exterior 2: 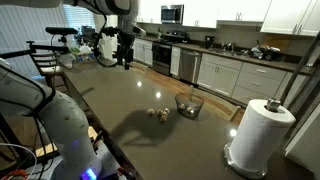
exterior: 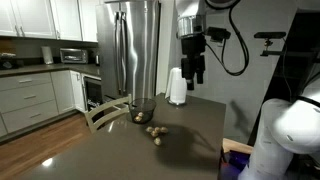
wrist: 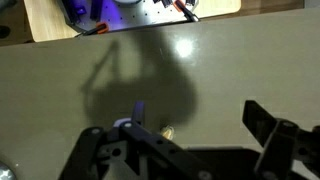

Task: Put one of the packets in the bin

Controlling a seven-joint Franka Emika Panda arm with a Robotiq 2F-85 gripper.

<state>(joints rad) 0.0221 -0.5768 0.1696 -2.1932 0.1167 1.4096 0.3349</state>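
Black Robotiq gripper [exterior: 194, 76] hangs high above a wide brown countertop [exterior: 90, 150], its fingers [wrist: 100, 152] spread wide apart and holding nothing in the wrist view. Well below it, small tan packets [exterior: 155, 131] lie clustered flat on the bare surface, just beside a small dark wire bin [exterior: 141, 114]. They are too small to tell their long axis or heading. Open countertop surrounds them in both exterior views [exterior 2: 157, 114]. A white paper towel roll [exterior: 177, 87] stands upright near the table's edge.

Packets [exterior: 154, 131] on the dark table [exterior: 100, 155] near the small bin [exterior: 140, 113] (paper towel roll [exterior: 177, 87] behind), fingers [exterior: 196, 72] high above
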